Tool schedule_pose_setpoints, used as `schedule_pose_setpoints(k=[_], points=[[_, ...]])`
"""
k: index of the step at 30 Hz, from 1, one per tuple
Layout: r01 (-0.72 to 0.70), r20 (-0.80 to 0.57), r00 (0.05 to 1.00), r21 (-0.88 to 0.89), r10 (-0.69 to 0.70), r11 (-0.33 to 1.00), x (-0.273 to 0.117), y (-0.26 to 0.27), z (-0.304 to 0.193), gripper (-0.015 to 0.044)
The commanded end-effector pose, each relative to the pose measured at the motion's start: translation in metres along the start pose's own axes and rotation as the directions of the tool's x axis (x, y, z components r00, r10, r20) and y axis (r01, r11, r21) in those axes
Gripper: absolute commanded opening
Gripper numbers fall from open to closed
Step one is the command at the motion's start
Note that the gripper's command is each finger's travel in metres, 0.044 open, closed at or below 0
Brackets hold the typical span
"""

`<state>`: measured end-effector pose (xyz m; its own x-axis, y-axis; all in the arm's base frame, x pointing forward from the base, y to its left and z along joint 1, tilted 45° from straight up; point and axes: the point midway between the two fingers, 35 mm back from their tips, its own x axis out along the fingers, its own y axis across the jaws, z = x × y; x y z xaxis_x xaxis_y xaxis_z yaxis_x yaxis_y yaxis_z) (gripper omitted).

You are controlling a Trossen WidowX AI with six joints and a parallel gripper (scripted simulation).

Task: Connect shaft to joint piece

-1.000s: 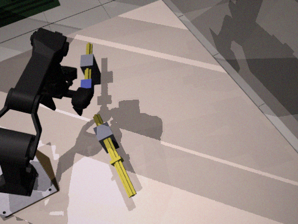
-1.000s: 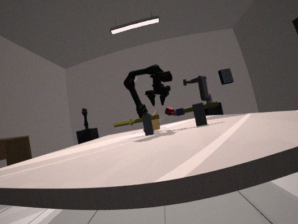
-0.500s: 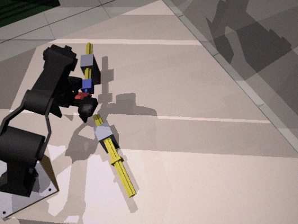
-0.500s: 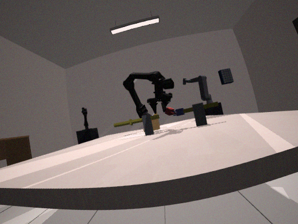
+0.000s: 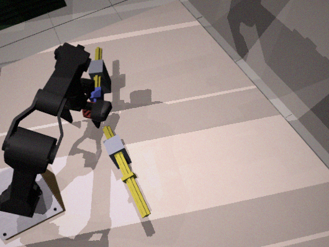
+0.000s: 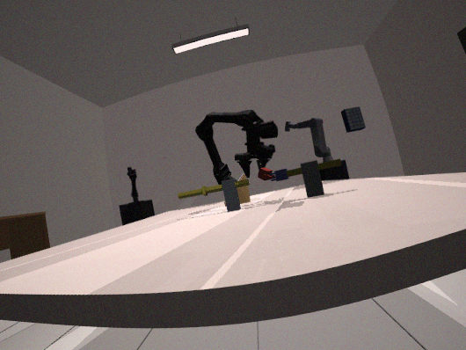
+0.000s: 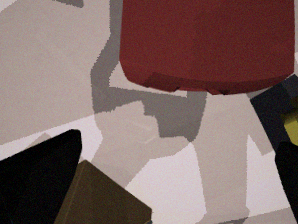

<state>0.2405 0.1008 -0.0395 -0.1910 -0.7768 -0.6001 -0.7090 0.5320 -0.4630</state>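
The red square joint piece [image 5: 87, 113] [image 6: 265, 173] [image 7: 207, 45] hangs on a blue hinge part [image 5: 96, 93] [image 6: 281, 175] at the end of the fixed yellow shaft [image 5: 99, 53] [image 6: 330, 165]. That shaft passes through the first grey block [image 5: 96, 66] [image 6: 312, 178]. My gripper [image 5: 84, 121] [image 6: 255, 171] [image 7: 181, 145] is open and empty, close to the red piece. The black hand partly hides the piece in the top view, and its opening is not clear. The second yellow shaft [image 5: 138, 197] [image 6: 215, 189] [image 7: 291, 131], with a collar, lies through the second block [image 5: 114, 144] [image 6: 231, 193] at an angle, its near end apart from the red piece.
The arm's metal base plate [image 5: 31, 217] stands at the lower left in the top view. A brown plate [image 7: 102, 200] shows low in the wrist view. Another arm [image 6: 318, 136] and a dark box [image 6: 136, 213] stand in the background.
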Motion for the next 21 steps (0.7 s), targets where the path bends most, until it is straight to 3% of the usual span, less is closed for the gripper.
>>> schedule_pose_setpoints(k=[1, 21], points=[[0.004, -0.003, 1.0, -0.004, -0.004, 1.0, -0.002, 0.0, 0.013, 0.044], [0.004, -0.002, 1.0, -0.003, -0.004, 1.0, 0.007, 0.0, 0.041, 0.044]])
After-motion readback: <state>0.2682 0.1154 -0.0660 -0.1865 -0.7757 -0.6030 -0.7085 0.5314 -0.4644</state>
